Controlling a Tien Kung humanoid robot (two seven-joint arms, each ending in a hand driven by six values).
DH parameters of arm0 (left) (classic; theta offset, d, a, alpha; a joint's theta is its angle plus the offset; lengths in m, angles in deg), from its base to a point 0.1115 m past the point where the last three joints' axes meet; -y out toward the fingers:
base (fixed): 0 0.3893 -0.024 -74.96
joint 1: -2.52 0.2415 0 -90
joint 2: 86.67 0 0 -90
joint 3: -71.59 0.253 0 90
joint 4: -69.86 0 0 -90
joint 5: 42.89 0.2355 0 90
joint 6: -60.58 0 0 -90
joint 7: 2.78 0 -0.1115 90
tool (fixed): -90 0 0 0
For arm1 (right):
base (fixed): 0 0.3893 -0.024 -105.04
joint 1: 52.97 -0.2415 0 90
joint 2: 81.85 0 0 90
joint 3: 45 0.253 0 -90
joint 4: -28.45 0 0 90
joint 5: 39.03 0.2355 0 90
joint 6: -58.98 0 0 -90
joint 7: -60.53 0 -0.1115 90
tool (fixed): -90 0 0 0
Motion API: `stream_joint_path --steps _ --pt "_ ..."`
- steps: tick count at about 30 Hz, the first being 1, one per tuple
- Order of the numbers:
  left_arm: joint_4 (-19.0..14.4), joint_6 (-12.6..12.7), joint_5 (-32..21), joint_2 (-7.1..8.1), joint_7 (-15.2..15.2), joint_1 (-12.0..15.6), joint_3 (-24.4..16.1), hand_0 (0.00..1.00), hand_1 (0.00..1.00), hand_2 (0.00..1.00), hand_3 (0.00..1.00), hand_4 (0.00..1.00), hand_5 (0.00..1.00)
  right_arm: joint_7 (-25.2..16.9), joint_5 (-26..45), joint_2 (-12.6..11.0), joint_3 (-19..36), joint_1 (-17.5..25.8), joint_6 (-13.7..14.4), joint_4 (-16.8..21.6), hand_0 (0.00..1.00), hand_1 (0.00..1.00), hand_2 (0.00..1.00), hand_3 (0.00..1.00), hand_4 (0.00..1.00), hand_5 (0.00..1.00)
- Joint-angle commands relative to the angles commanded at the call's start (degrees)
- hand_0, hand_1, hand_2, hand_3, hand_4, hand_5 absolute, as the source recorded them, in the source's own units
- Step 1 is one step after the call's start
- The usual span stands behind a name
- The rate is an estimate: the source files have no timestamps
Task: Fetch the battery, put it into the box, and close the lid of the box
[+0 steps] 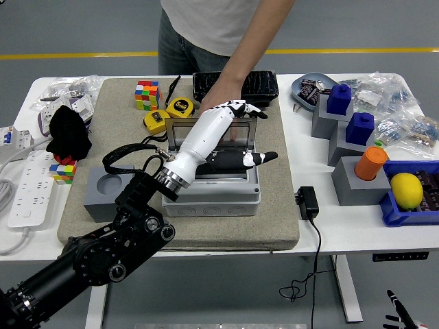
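The grey box [212,203] sits on the beige mat [274,219], its clear lid [180,131] standing up at the back. My left hand [251,134] is white with black fingertips. It hovers over the box's open top with fingers spread and thumb pointing right, holding nothing. The box's inside is hidden by my hand, so no battery shows there. A person's hand [214,101] rests at the lid's top edge. An orange cylinder [371,163] stands on a grey block at the right. My right hand [400,314] barely shows at the bottom right corner.
A grey block with a round recess [108,189] lies left of the box. A Rubik's cube [147,94], two yellow tape measures [180,106] and a black case [236,88] lie behind it. A black adapter [308,202] and a blue bin with a lemon [406,190] are at the right.
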Motion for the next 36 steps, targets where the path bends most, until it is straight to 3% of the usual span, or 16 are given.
stream_joint_path --steps 8,9,11,15,16,20,21,22,26,28,33,34,36 --pt "-0.4 1.2 3.6 -0.16 -1.2 -0.4 -1.8 0.693 0.796 0.694 0.628 0.998 0.587 0.0 0.0 0.0 0.1 -0.1 0.0 0.0 0.805 0.718 0.722 0.772 0.998 0.998" --pt "-0.4 1.5 4.4 -0.16 -1.7 -0.5 -2.2 0.750 0.872 0.777 0.706 0.998 0.805 0.0 0.0 0.0 0.1 -0.1 0.0 0.0 0.805 0.718 0.721 0.772 0.998 0.998" --pt "-0.7 0.8 7.9 -0.16 -4.7 -0.6 -3.7 0.750 0.872 0.777 0.706 0.998 0.805 0.0 -0.1 0.0 0.2 -0.1 0.0 0.0 0.805 0.718 0.721 0.772 0.998 0.998" --pt "-2.5 -4.9 17.8 -0.16 -14.5 -0.7 -6.1 0.750 0.872 0.777 0.706 0.998 0.805 0.0 0.0 0.0 0.3 -0.1 0.1 0.0 0.805 0.718 0.721 0.772 0.998 0.998" --pt "-3.3 -6.7 20.0 -0.12 -16.8 -0.7 -6.8 0.998 0.998 0.990 0.907 0.998 0.998 0.0 0.1 0.0 0.2 -0.1 0.1 0.0 0.806 0.718 0.722 0.772 0.998 0.998" --pt "-5.4 -15.3 27.9 0.17 -26.1 -0.8 -7.7 0.998 0.998 0.990 0.907 0.998 0.998 0.0 0.1 0.0 0.2 -0.1 0.1 0.0 0.806 0.718 0.722 0.772 0.998 0.998" --pt "-6.3 -18.9 27.9 0.30 -30.2 -0.8 -7.7 0.998 0.998 0.986 0.917 0.998 0.998 0.0 0.1 0.0 0.2 -0.1 0.1 0.0 0.806 0.718 0.722 0.772 0.998 0.998" --pt "-6.4 -19.6 27.9 0.31 -31.3 -0.8 -7.7 0.998 0.998 0.986 0.917 0.998 0.998 0.0 0.1 0.0 0.2 -0.1 0.1 0.0 0.806 0.718 0.722 0.772 0.998 0.998" --pt "-9.0 -26.9 27.9 0.65 -39.5 -1.0 -7.2 0.998 0.998 0.986 0.917 0.998 0.998 0.0 0.1 0.0 0.3 -0.2 0.1 0.0 0.806 0.718 0.722 0.772 0.998 0.998" --pt "-10.4 -29.9 27.9 0.84 -42.3 -1.0 -7.0 0.998 0.994 0.928 0.875 0.998 0.998 -0.1 0.3 0.1 0.2 -0.2 0.1 0.0 0.807 0.718 0.722 0.771 0.998 0.998" --pt "-13.0 -31.4 27.9 1.28 -44.2 -0.9 -6.5 0.998 0.994 0.928 0.875 0.998 0.998 -0.1 0.3 0.1 0.3 -0.2 0.1 0.0 0.807 0.718 0.722 0.771 0.998 0.998" --pt "-13.5 -31.5 27.9 1.35 -44.4 -0.9 -6.4 0.408 0.633 0.660 0.647 0.998 0.998 -0.1 0.2 0.1 0.3 -0.1 0.2 0.0 0.804 0.718 0.722 0.772 0.998 0.998" --pt "-14.2 -31.1 27.9 1.42 -44.4 -0.9 -6.2 0.408 0.633 0.660 0.647 0.998 0.998 -0.1 0.1 0.1 0.4 -0.1 0.2 0.0 0.804 0.718 0.722 0.772 0.998 0.998"
